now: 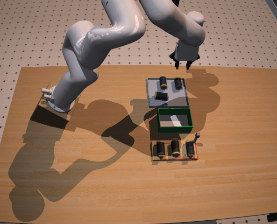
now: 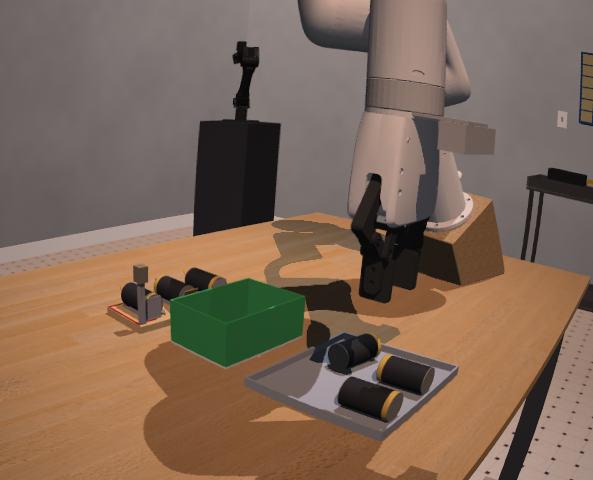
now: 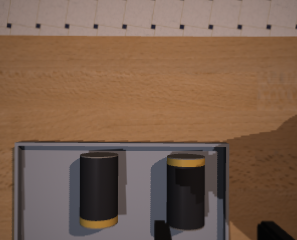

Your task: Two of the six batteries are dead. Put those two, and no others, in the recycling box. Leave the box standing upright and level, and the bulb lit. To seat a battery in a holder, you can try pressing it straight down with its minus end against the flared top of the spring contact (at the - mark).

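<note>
Awaiting first transfer: green recycling box (image 1: 175,129) (image 2: 237,330) upright, no battery inside. Three batteries on gray tray (image 1: 168,106) (image 2: 312,410) (image 3: 123,145), three in holder board (image 1: 175,159) (image 2: 114,310). Gripper (image 1: 182,68) (image 2: 389,294) (image 3: 215,232) half-open, nothing held. Bulb lighting unconfirmed; both disposals outstanding.

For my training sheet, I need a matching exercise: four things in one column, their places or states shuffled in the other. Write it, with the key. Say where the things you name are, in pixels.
1. Recycling box (image 1: 175,129) (image 2: 198,330)
2. Tray (image 1: 152,102) (image 2: 296,382) (image 3: 143,195)
3. Battery holder board (image 1: 167,151) (image 2: 123,312)
4. Gripper (image 1: 182,68) (image 2: 392,292) (image 3: 218,232)

A. Carries three batteries in a row
B. Open, nothing between its fingers
C. Green, between tray and board
D. Gray, carries three loose batteries

Pairs: 1-C, 2-D, 3-A, 4-B.
</note>
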### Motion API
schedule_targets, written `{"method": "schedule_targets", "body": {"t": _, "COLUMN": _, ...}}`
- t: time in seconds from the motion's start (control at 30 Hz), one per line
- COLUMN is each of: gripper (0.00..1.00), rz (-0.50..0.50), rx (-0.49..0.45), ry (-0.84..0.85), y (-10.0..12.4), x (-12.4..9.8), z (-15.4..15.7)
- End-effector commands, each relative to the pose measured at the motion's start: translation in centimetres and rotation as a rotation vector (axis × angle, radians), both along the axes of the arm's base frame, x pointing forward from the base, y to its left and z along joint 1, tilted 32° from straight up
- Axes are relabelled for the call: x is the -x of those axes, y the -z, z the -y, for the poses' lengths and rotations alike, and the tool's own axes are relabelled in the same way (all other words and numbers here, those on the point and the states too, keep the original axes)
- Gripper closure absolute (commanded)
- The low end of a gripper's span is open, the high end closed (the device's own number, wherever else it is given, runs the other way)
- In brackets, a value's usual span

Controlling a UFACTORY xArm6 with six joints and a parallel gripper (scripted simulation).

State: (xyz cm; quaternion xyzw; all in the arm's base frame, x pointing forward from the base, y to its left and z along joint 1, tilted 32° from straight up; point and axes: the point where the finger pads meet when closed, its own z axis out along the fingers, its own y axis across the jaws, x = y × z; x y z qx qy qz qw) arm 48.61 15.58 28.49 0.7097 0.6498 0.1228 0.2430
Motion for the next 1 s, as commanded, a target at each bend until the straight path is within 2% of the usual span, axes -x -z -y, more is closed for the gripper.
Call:
{"method": "schedule_targets", "body": {"t": 0.0, "gripper": 0.49, "rz": 0.004, "rx": -0.002, "ry": -0.001, "y": -0.2, "x": 0.0, "z": -0.1}}
{"method": "schedule_targets", "body": {"t": 0.1, "gripper": 0.49, "rz": 0.004, "rx": -0.002, "ry": -0.001, "y": 0.2, "x": -0.3, "z": 0.0}}
{"method": "schedule_targets", "body": {"t": 0.27, "gripper": 0.49, "rz": 0.004, "rx": -0.002, "ry": -0.001, "y": 5.4, "x": -3.3, "z": 1.1}}
{"method": "schedule_targets", "body": {"t": 0.33, "gripper": 0.49, "rz": 0.004, "rx": -0.002, "ry": -0.001, "y": 6.4, "x": -3.9, "z": 1.4}}
{"method": "schedule_targets", "body": {"t": 0.97, "gripper": 0.49, "rz": 0.004, "rx": -0.002, "ry": -0.001, "y": 6.4, "x": -4.0, "z": 1.3}}
